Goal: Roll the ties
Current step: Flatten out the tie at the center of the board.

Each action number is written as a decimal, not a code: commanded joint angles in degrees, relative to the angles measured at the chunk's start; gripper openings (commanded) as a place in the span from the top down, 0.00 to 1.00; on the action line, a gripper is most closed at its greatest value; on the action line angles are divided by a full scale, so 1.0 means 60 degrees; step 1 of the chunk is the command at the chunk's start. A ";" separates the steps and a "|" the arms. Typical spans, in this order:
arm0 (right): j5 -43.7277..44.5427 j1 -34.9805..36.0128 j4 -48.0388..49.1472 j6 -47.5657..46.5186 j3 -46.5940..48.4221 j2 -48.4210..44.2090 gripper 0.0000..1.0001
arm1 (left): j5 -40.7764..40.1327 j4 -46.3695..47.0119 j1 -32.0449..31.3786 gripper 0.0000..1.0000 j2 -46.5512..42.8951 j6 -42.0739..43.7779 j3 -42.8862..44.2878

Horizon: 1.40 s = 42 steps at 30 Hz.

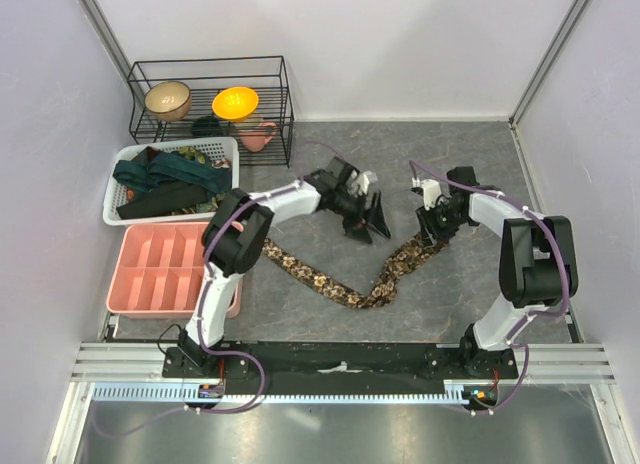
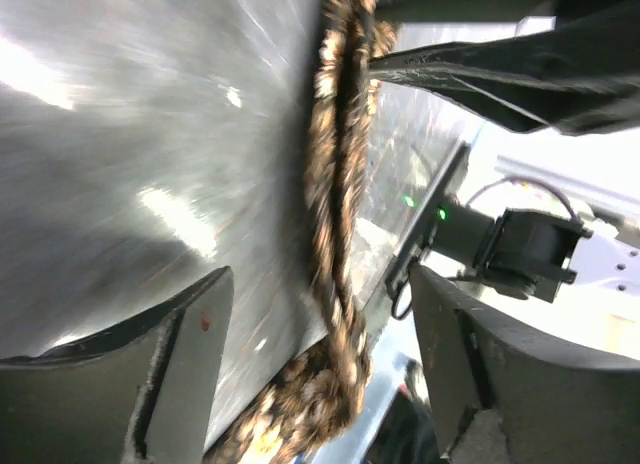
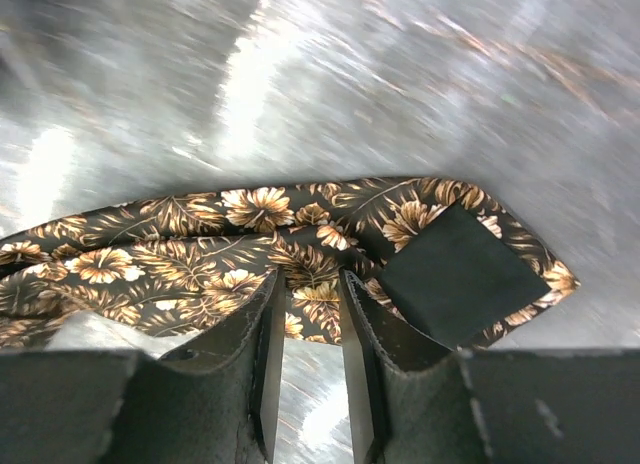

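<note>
Sprawled flat in a loose V across the table (image 1: 450, 164): brown tie (image 1: 310, 279), no coil begun. At the end (image 3: 455, 274) nearest the right arm, one corner folded over, dark backing up. Perhaps a first fold, perhaps only a crease.

Right gripper (image 3: 310, 284) low over that end, fingers (image 3: 265, 344) nearly together with a slim gap between, tips at the cloth's edge. Not pinching fabric; impossible to say whether resting against it.

Left gripper (image 1: 368, 224) near mid-table, apart from the tie, jaws spread wide and holding nothing. In its own blurred wrist view, the patterned strip visible beyond the fingers, untouched.

To the left, heaped in the white basket (image 1: 112, 189): dark ties (image 1: 170, 179), loose and unrolled as far as can be made out. Just in front of it, pink tray (image 1: 115, 274). No finished coil to be seen anywhere in view.

By this evidence, barely at the start: nothing rolled, nothing put away. Left to do, judging from the layout: straighten the brown strip, wind it from one end into a tight coil, then repeat for each tie in the basket. Likely snag: slippery cloth, and a coil springing open once released.
</note>
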 commanded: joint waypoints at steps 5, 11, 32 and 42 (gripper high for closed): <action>0.2368 -0.1349 -0.0625 -0.1200 -0.0522 -0.0178 0.66 | -0.1447 -0.2440 0.1683 0.16 -0.3375 0.5990 -0.0431; 0.2691 -0.2667 -0.1006 -0.1876 -0.0332 -0.0252 0.67 | -0.2802 -0.4806 0.2065 0.17 -0.5949 1.4373 -0.2890; 0.2589 -0.3328 -0.1357 -0.2140 -0.0112 -0.0062 0.68 | -0.5152 -0.1410 0.2344 0.34 -0.6660 2.0605 -0.7479; 0.2779 -0.3986 -0.1533 -0.2622 -0.0112 -0.0149 0.68 | -0.3414 -0.7167 0.2182 0.98 -0.5926 1.8953 -0.3999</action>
